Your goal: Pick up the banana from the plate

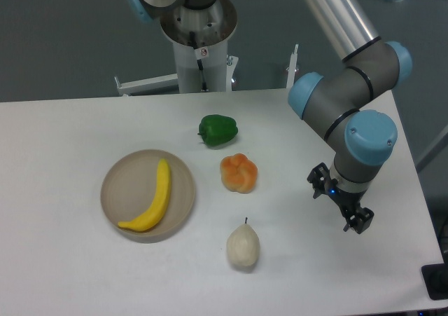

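The bright yellow curved banana [152, 198] lies inside the round beige-tan plate [117, 183] at the left of the white table, its stem end pointing to the back. My gripper [341, 201] hangs over the right side of the table, far to the right of the plate and well apart from the banana. Its two black fingers [360, 221] stand spread apart with nothing between them.
A green pepper [218, 129] sits behind the middle, an orange pepper [239, 172] is just right of the plate, and a pale cream pear [243, 246] stands in front of it. The arm's base column [199, 46] rises at the back edge. The table's right edge is close to the gripper.
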